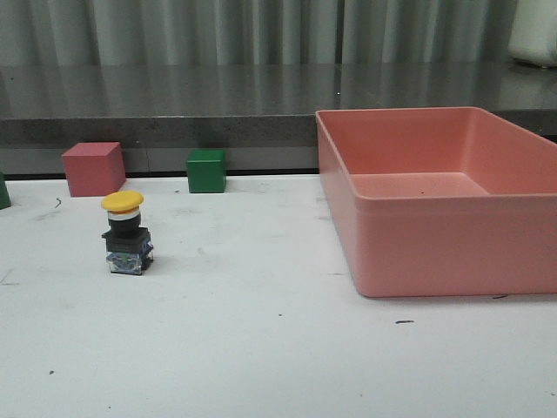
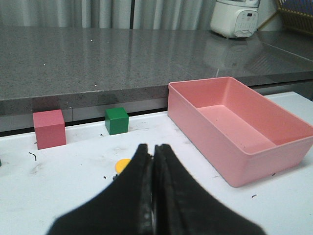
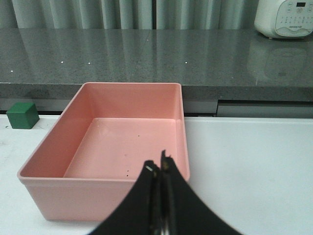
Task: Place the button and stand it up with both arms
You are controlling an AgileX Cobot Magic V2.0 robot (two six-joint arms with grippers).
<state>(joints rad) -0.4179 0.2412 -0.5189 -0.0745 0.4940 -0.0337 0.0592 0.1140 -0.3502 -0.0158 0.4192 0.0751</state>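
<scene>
- Left gripper [image 2: 155, 186]: fingers pressed together with nothing between them, raised above the table [image 1: 261, 348]. Most of the button's yellow cap shows beside the fingertips in the left wrist view, so the button lies just ahead of and below this gripper.
- Right gripper [image 3: 161, 196]: fingers likewise closed on nothing, hanging in front of the near wall of the pink bin [image 3: 98, 191]. Neither arm appears in the front view.
- Button [image 1: 127, 233]: stands on the left part of the table, base down and yellow mushroom cap up, so its long axis is vertical. It touches nothing but the table.
- Governing relation: the button sits on the left arm's side, well apart from the bin in front of which the right gripper hangs; the left gripper is judged the nearer. With the button upright and both grippers empty, the task looks at or near completion.
- Container: the pink bin occupies the right part of the table and holds no objects; only a few dark specks mark its floor.
- Background: a red cube [image 1: 93, 168] and a green cube [image 1: 206, 170] rest by the far edge, behind the button.
</scene>
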